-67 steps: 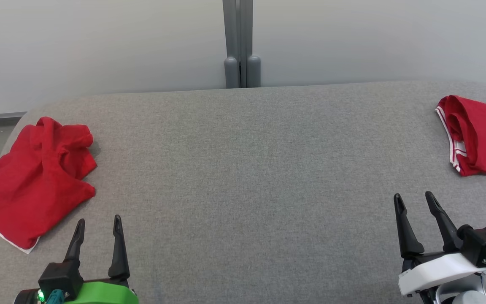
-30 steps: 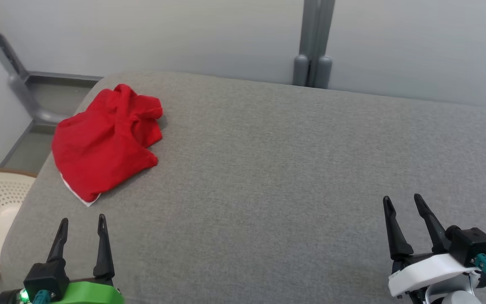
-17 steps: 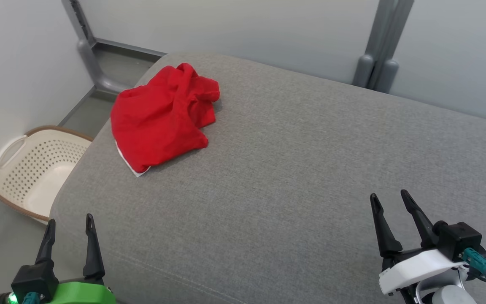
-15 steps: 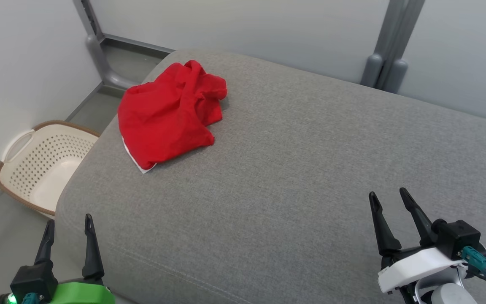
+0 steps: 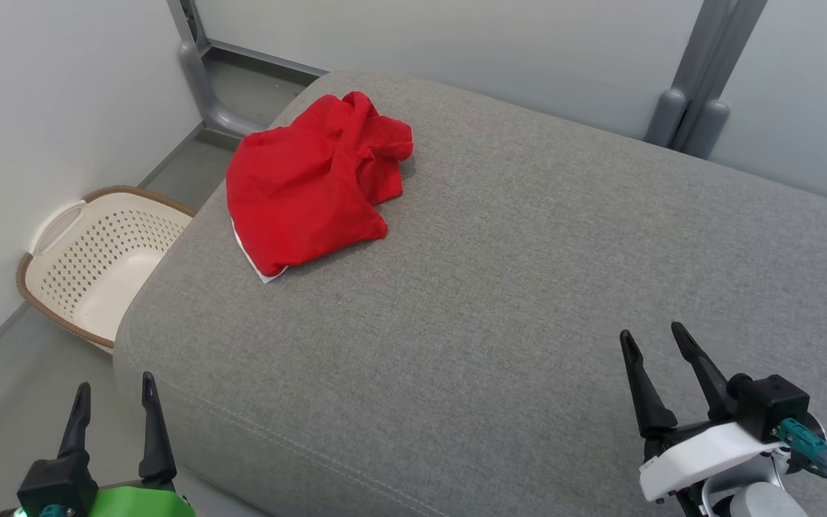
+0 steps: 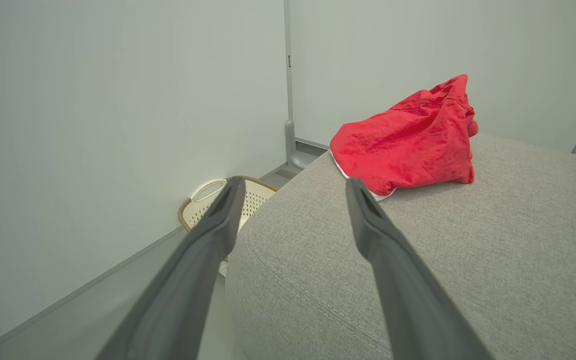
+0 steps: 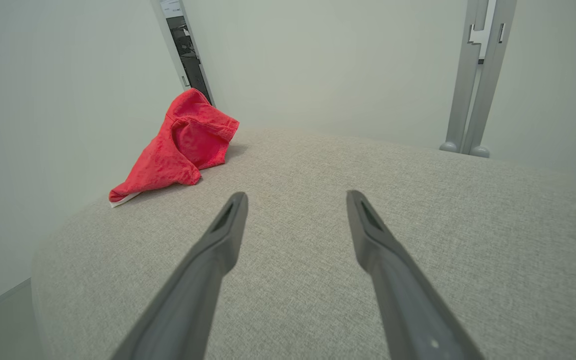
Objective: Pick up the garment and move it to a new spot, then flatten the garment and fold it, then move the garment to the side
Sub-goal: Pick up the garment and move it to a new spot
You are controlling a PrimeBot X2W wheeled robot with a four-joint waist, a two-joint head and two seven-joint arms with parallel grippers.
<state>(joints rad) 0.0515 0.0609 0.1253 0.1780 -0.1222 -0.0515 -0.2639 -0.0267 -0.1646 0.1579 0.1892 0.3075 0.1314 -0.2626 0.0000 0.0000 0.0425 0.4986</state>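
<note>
The head view is being turned leftward; the red garment (image 5: 313,187) is lying crumpled at the grey cushion's (image 5: 492,287) far left corner. The left gripper (image 5: 115,383) and right gripper (image 5: 651,331) are being held open and empty; a raised fold should be pinched.

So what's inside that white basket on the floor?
The basket looks bare inside: perforated walls and a pale bottom. The grey cushion hides the side next to it, so that part is unknown.

Left gripper (image 5: 113,395) low at near left, fingers spread and pointing far, holding nothing, right gripper (image 5: 652,343) at near right, fingers apart, empty.
</note>
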